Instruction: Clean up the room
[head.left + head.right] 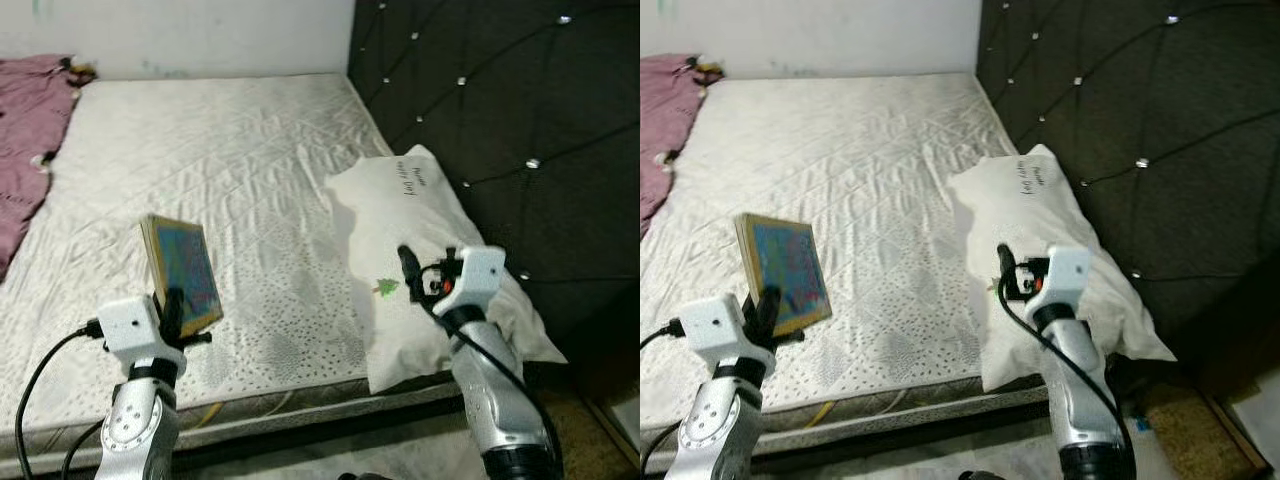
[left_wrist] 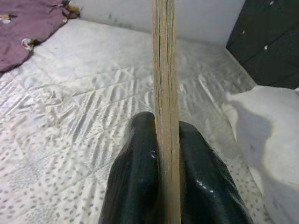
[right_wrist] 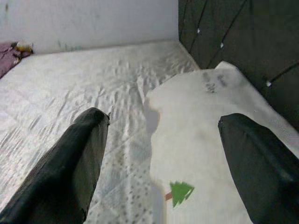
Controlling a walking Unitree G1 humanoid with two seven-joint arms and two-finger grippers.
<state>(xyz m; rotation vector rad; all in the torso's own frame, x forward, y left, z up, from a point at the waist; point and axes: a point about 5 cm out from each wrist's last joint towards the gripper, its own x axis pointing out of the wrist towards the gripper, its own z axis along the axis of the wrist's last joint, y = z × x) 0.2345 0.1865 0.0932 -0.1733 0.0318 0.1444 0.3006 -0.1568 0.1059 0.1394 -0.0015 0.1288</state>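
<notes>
Left claw (image 1: 172,305): pinching a book (image 1: 183,271) upright, just above the bed (image 1: 230,150) — near its front edge.
Right claw (image 3: 163,154): spread wide, over the pillow (image 1: 420,250) beside the headboard (image 1: 520,120).

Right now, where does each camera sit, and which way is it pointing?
Left eye view: on the head, looking down at the mattress; both arms show, the left hand holding a book.
Right eye view: beside it, same scene; the right hand hovers over the pillow.
Left wrist view: along two black fingers clamping the book's edge, facing the mattress.
Right wrist view: between spread fingers, facing the pillow.
Shared: both wrist views catch the pillow and mattress.
</notes>
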